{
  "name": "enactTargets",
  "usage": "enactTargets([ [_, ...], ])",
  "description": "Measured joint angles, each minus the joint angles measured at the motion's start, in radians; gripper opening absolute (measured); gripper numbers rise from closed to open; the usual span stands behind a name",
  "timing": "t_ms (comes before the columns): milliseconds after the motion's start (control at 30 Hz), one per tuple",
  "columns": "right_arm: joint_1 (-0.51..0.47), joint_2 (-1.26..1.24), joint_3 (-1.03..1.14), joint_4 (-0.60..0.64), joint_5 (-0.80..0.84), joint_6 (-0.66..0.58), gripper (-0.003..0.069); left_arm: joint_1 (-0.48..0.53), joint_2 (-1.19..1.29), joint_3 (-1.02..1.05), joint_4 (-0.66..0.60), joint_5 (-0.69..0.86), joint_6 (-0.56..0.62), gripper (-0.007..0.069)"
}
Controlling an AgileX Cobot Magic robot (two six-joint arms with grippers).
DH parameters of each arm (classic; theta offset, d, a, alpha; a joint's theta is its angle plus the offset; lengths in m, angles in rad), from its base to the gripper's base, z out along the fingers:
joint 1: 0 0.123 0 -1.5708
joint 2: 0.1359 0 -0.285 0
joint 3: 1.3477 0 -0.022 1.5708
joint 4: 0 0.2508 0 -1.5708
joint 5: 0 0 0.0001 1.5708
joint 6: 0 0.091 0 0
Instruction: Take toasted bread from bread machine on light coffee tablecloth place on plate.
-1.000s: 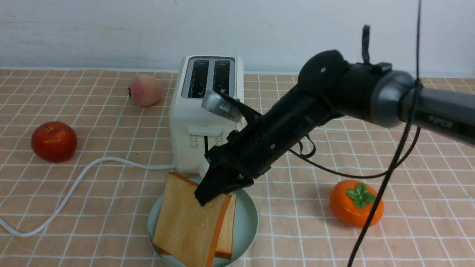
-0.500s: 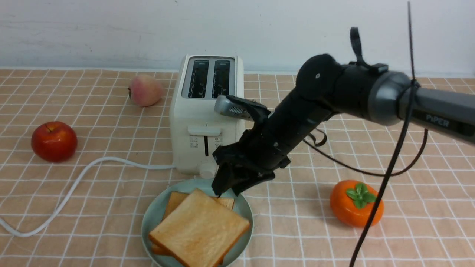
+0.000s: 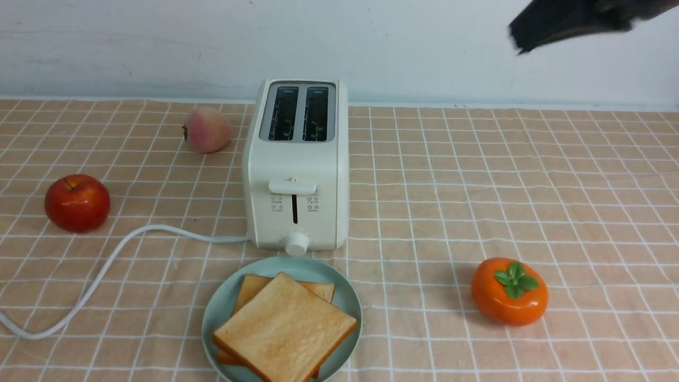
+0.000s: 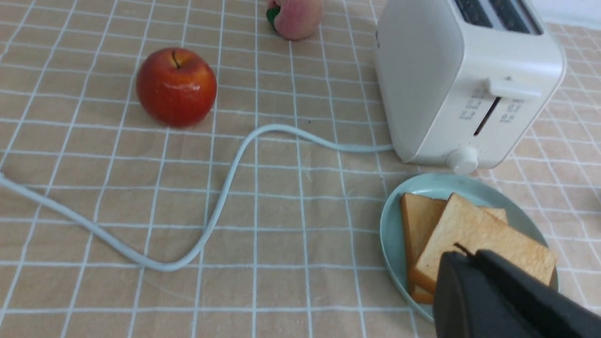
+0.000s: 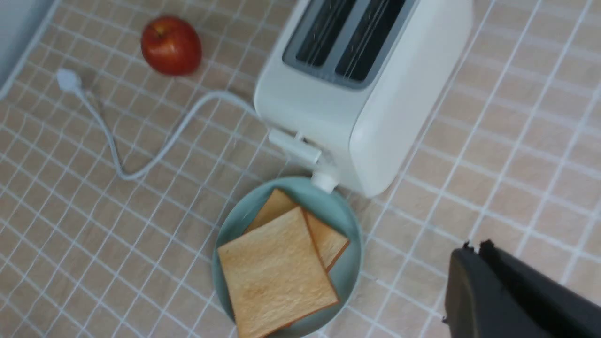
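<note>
Now both slices of toast (image 3: 285,331) lie stacked on the plate (image 3: 347,300), the upper one skewed across the lower. The plate sits near the front edge of the tablecloth (image 3: 530,185), just in front of the toaster (image 3: 297,159). The right gripper (image 5: 472,246) hangs high at the far right, jaws pressed together and holding nothing. The left gripper (image 4: 465,256) is likewise closed and empty, with the plate just beyond its tips. A red apple (image 3: 77,202) sits well to the left.
</note>
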Motion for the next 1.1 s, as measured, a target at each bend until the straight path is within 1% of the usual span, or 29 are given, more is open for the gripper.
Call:
enactTargets([
  [100, -0.007, -0.224, 0.107, -0.081, -0.026, 0.01, -0.0015, 0.0, 0.0, 0.024, 0.0, -0.056, 0.0, -0.0011],
  [200, -0.009, -0.42, 0.274, -0.142, -0.149, 0.03, -0.001, 0.0, 0.0, 0.048, -0.001, -0.119, 0.0, -0.0011],
  [300, -0.009, -0.689, 0.575, -0.23, -0.399, 0.088, -0.0008, 0.0, 0.001, 0.074, -0.001, -0.211, 0.0, -0.0011],
  [333, -0.009, -0.707, 0.597, -0.235, -0.419, 0.098, -0.0008, 0.0, 0.001, 0.075, -0.001, -0.218, 0.0, -0.0011],
  [367, -0.009, -0.872, 0.799, -0.277, -0.625, 0.155, -0.0008, 0.0, 0.001, 0.094, -0.002, -0.28, -0.001, -0.0011],
  [400, -0.009, -0.908, 0.844, -0.286, -0.647, 0.162, -0.0008, 0.0, 0.001, 0.096, -0.002, -0.295, -0.001, -0.0011],
  [433, -0.009, -1.008, 0.972, -0.311, -0.784, 0.207, -0.0008, 0.0, 0.001, 0.11, -0.006, -0.344, -0.001, -0.0011],
  [467, -0.009, -1.038, 1.012, -0.318, -0.819, 0.219, -0.0008, 0.0, 0.002, 0.114, -0.007, -0.352, -0.001, -0.0011],
  [533, -0.009, -1.175, 1.226, -0.379, -0.992, 0.272, -0.0008, 0.0, 0.004, 0.132, -0.013, -0.439, -0.001, -0.0011],
  [600, -0.009, -1.247, 1.322, -0.41, -1.111, 0.287, -0.0007, 0.0, 0.009, 0.137, -0.013, -0.499, -0.001, -0.0011],
  [700, -0.009, -1.303, 1.36, -0.43, -1.201, 0.292, -0.0001, 0.0, 0.018, 0.137, -0.013, -0.568, -0.001, -0.0007],
  [800, -0.009, -1.336, 1.362, -0.433, -1.237, 0.292, 0.0006, 0.0, 0.032, 0.137, -0.013, -0.612, -0.001, -0.0005],
  [1100, -0.009, -1.351, 1.366, -0.433, -1.139, 0.293, 0.0022, 0.0, 0.047, 0.137, -0.013, -0.643, -0.001, 0.0001],
])
